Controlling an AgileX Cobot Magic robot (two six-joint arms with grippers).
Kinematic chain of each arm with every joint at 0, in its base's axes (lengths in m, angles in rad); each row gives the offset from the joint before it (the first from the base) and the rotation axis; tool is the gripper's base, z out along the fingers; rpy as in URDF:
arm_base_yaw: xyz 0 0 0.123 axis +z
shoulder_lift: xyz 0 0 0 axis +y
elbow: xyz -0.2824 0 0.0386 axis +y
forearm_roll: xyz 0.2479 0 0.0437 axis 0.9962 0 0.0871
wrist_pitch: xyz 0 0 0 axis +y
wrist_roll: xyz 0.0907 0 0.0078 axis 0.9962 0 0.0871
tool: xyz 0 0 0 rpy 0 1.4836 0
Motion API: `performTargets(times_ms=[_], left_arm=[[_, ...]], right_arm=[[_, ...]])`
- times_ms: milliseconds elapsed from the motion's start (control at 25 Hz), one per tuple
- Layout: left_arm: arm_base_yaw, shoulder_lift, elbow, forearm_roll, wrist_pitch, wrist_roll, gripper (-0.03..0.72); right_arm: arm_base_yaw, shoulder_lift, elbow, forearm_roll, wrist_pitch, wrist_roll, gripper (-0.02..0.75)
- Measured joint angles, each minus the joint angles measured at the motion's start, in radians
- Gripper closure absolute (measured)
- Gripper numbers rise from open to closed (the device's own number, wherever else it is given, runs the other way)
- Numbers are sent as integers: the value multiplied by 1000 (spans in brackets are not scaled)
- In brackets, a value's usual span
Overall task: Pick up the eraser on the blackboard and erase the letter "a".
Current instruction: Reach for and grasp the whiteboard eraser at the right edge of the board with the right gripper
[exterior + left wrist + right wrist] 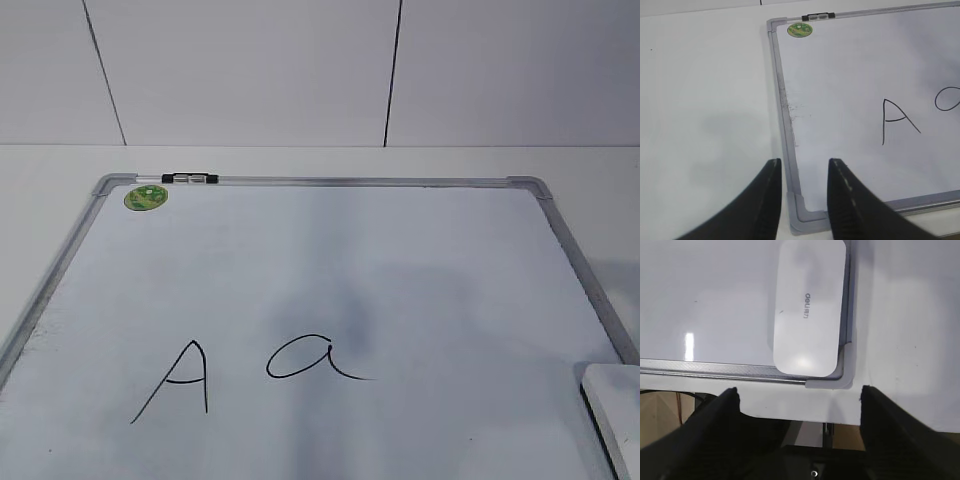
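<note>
The right claw point(799, 395) hangs with its jaws spread wide and empty above the near right corner of the blackboard point(330, 181), where the eraser point(809, 307) lies flat, printed side up, tucked against the frame. In the right wrist view the eraser sits at twelve o'clock from the claw, ahead of the jaws and not yet between them, its long axis running away from the camera and its near end just short of the grey corner cap point(840, 381). The pickup looks best done by advancing the claw until the block is centred in the gap, lowering straight down, and closing across the narrow sides, taking care that the right-hand jaw clears the frame rail the eraser rests beside. In the exterior view only a corner of the eraser shows at four o'clock; the letter "a" point(315, 357) lies well apart from it toward nine o'clock, with the capital A point(178, 380) further left and best left unwiped. The left claw point(804, 170), part open and holding nothing, straddles the board's left frame over the white table point(700, 100).
</note>
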Motion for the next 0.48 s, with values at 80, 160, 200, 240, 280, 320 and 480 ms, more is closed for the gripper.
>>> performTargets(times_ms=[80, 160, 200, 240, 280, 320, 480], left_arm=[[0, 0, 0, 0, 0, 0, 454], [0, 0, 0, 0, 0, 0, 454], [0, 0, 0, 0, 0, 0, 454], [0, 0, 0, 0, 0, 0, 454], [0, 0, 0, 0, 0, 0, 454], [0, 0, 0, 0, 0, 0, 454], [0, 0, 0, 0, 0, 0, 454]], right_arm=[[0, 34, 0, -2, 0, 0, 146], [0, 65, 0, -4, 0, 0, 146], [0, 81, 0, -4, 0, 0, 146], [0, 96, 0, -4, 0, 0, 146], [0, 111, 0, -4, 0, 2, 146], [0, 123, 0, -2, -2, 2, 146], [0, 174, 0, 8, -25, 2, 146]])
